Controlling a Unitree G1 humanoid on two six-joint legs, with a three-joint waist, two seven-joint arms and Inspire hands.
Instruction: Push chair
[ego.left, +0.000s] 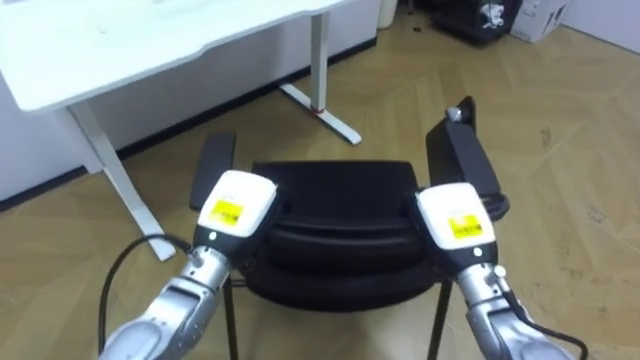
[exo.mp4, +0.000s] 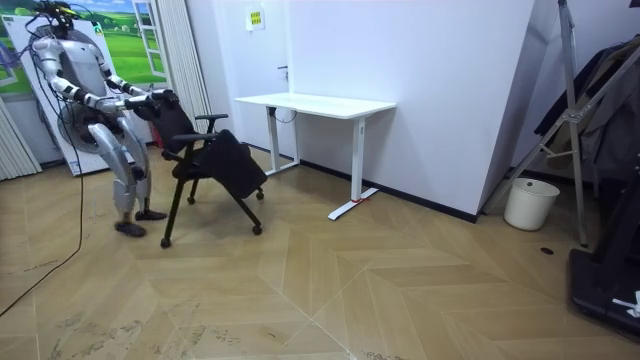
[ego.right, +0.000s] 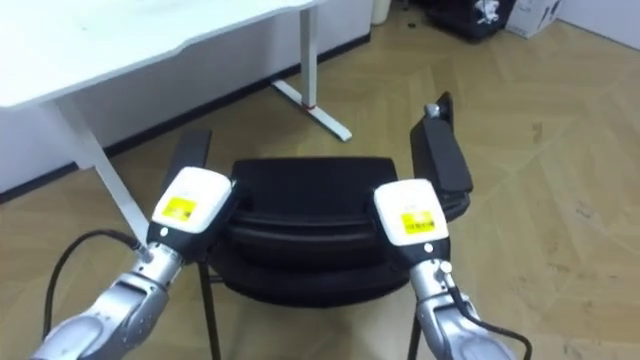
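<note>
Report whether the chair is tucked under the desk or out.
Out: the chair stands apart from the desk, with no part of it under the desktop.

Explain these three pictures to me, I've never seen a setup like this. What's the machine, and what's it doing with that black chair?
This is a two-legged humanoid robot. Two pictures come from cameras in its head, looking down; the third comes from a camera standing in the room. In the head views, the left robot hand and right robot hand are at the top of the backrest of the black chair; their grip is hidden. A white desk stands ahead. In the room view the robot stands behind the chair, desk beyond.
</note>
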